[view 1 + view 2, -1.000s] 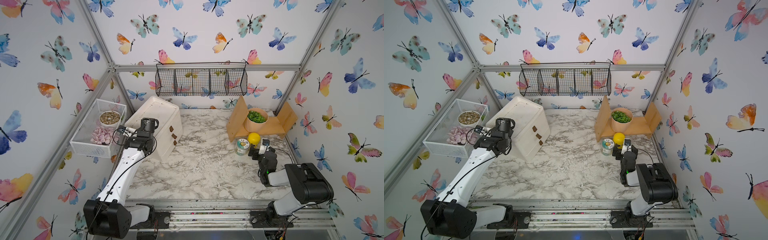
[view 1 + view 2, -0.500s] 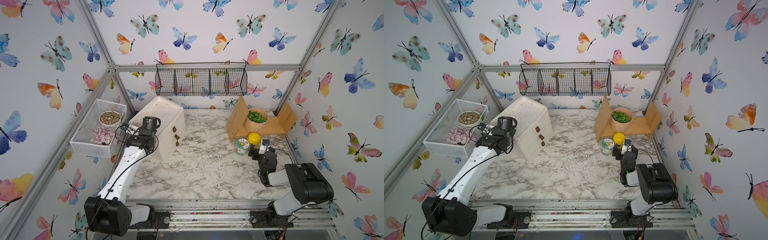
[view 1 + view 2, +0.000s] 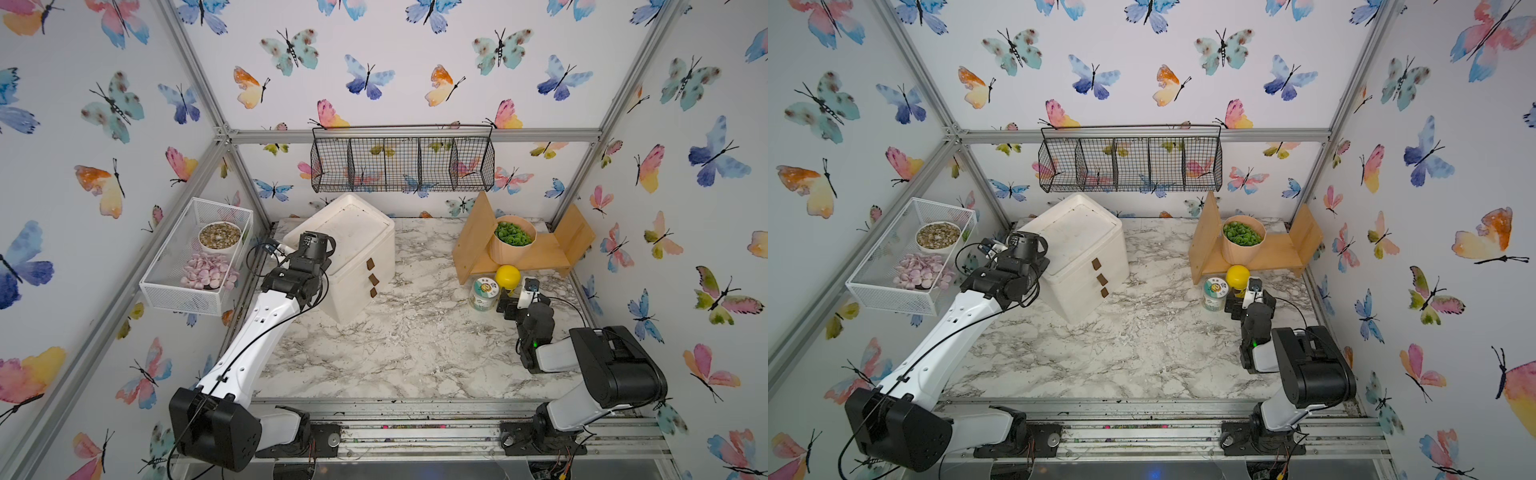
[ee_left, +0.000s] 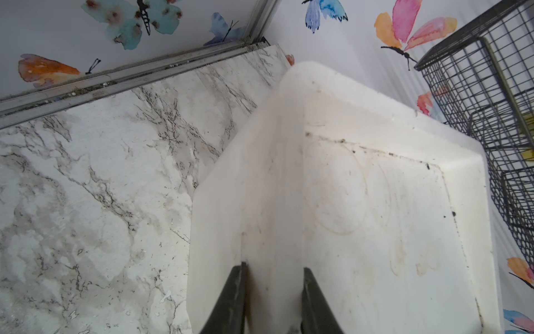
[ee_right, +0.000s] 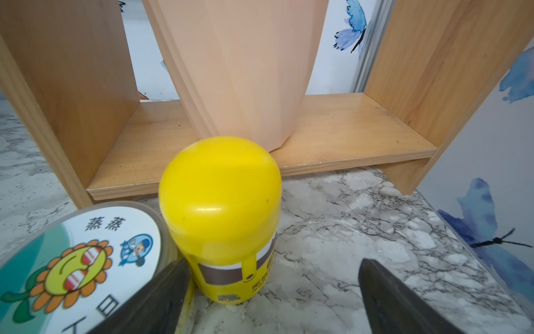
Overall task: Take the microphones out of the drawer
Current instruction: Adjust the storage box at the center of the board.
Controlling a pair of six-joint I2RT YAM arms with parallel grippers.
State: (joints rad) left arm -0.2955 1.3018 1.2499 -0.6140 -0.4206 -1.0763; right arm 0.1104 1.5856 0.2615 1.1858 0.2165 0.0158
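Judging by the three shut fronts of the white drawer unit (image 3: 353, 232), each with a small brown tab (image 3: 370, 263), the microphone lay out of sight inside one of them; which one could not be told. The unit stood skewed near the far left corner of the table (image 3: 415, 340), its fronts turned toward the table's middle. The left jaws were closed on the raised rim of its top, one finger (image 4: 231, 300) against the outer wall and its partner inside the recessed top, dragging and turning the unit rightward over the table. The unit looked like light plastic that would slide or tip under a pull on a tab. The tabs seemed thin and small, so they would want a narrow pinch and a straight draw. The right jaws stood wide open and empty near the right edge of the table, with a yellow-capped bottle (image 5: 219, 202) just ahead of them and a round tin (image 5: 81, 254) beside it, well apart from the drawers. The microphone itself would probably be stiff, fairly light and rounded, apt to roll or slip. The safest hold would be across its body, not its head or any cable.
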